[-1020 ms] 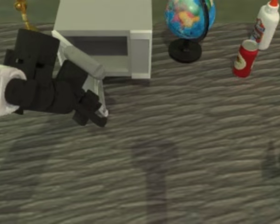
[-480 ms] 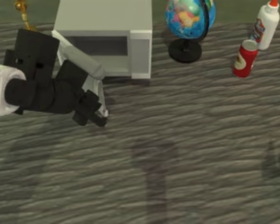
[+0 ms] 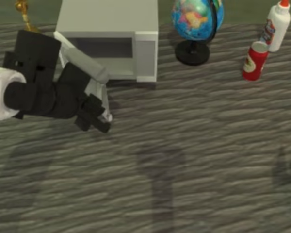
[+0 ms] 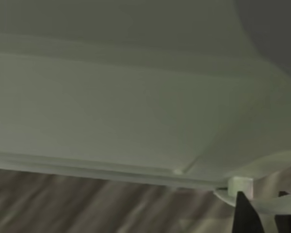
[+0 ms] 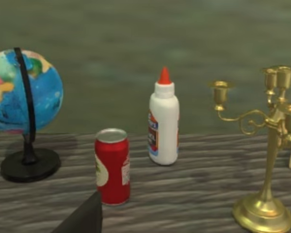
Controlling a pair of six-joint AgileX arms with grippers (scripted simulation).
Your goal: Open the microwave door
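Swinging wide, the microwave door (image 3: pixel 87 65) sits between left jaws.

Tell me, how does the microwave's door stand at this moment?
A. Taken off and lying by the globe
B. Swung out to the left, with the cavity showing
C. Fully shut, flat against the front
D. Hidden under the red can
B: in the top view the microwave door angles out from the microwave at its left, the dark cavity shows, and the left gripper is at the door's outer edge.
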